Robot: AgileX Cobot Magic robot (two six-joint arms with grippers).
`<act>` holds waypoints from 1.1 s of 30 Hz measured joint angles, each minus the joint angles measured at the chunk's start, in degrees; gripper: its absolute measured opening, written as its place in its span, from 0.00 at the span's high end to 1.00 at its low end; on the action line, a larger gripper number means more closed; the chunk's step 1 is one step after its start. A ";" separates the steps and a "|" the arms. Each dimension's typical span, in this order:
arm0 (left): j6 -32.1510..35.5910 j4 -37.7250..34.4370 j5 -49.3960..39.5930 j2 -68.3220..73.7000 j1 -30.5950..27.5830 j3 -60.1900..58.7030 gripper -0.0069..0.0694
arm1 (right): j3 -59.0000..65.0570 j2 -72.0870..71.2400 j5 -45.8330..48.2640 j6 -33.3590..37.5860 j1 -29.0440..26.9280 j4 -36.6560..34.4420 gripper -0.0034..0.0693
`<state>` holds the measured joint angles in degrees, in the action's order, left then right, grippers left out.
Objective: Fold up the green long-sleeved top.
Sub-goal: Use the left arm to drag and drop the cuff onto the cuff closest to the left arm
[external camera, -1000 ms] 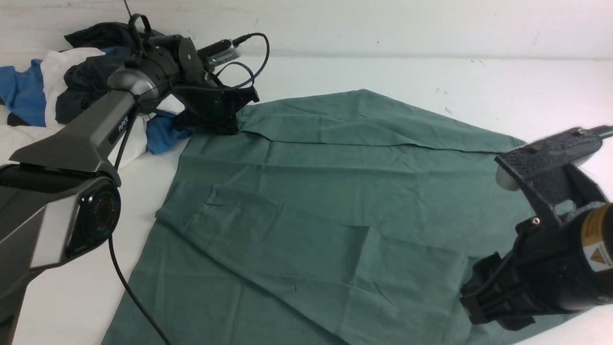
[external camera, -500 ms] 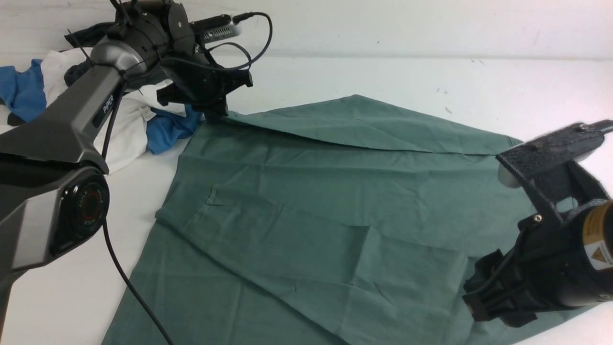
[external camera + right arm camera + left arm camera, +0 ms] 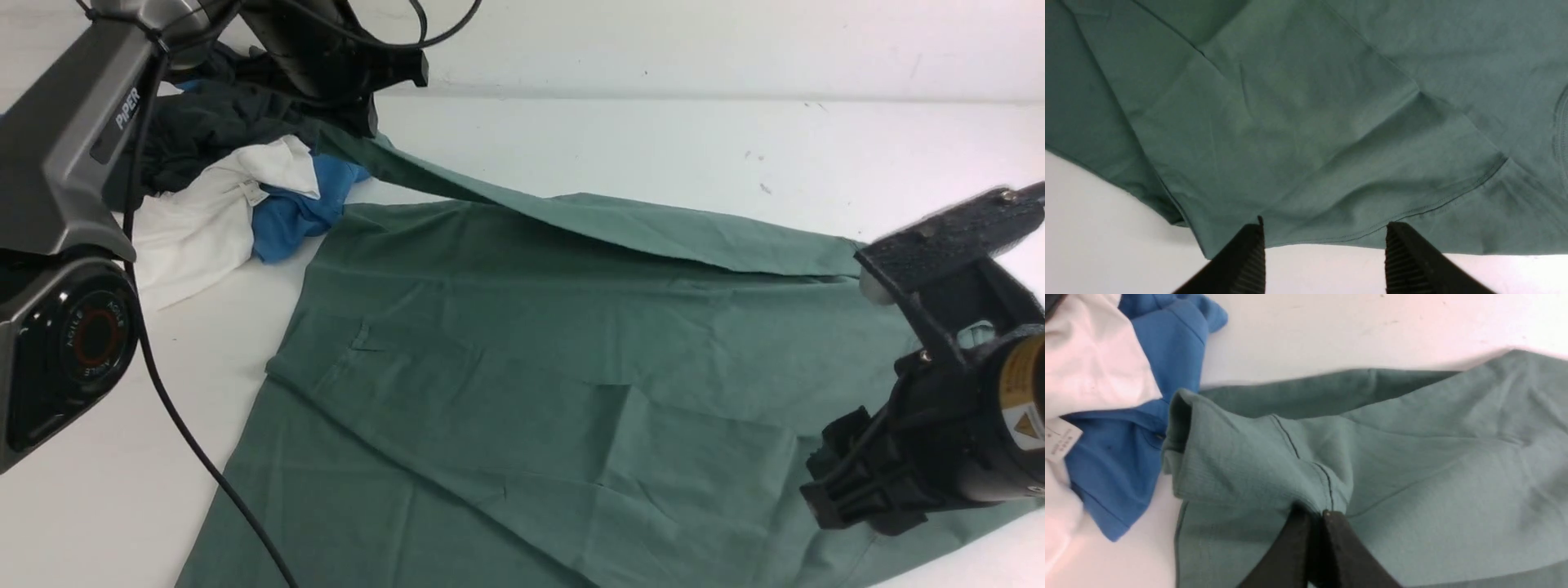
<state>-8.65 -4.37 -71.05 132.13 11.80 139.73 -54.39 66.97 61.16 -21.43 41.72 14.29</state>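
So the green top (image 3: 555,367) is spread over most of the white table (image 3: 653,139), except its far-left corner. The left gripper (image 3: 1312,516) holds that corner pinched tight, up off the table right by the pile of other clothes (image 3: 237,188). The raised edge slopes from there down toward the right. The right gripper (image 3: 1323,232) hangs over the near-right hem, jaws wide apart, gripping nothing. My guess is the held corner gets carried toward the near side.
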 joint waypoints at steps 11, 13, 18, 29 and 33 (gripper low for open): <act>-1.11 3.28 0.00 -14.11 3.20 -27.64 0.90 | 0.05 0.00 -0.82 -1.22 0.00 0.76 0.44; -2.50 4.71 0.05 -16.10 3.83 -31.73 0.90 | 0.05 0.00 -1.74 -1.22 0.00 0.87 0.44; -4.22 6.08 0.12 -17.62 5.15 -37.63 0.90 | 0.05 0.00 -2.89 -1.26 0.00 0.87 0.44; -4.53 5.88 0.60 -17.73 9.93 -44.73 0.90 | 0.05 0.00 -3.29 -1.26 0.00 0.81 0.44; -4.53 5.01 0.67 -17.73 9.98 -46.68 0.89 | 0.05 0.00 -3.29 -1.21 0.00 0.76 0.44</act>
<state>-13.18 0.63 -70.37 114.40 21.78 93.05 -54.34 66.97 57.88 -22.63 41.72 15.06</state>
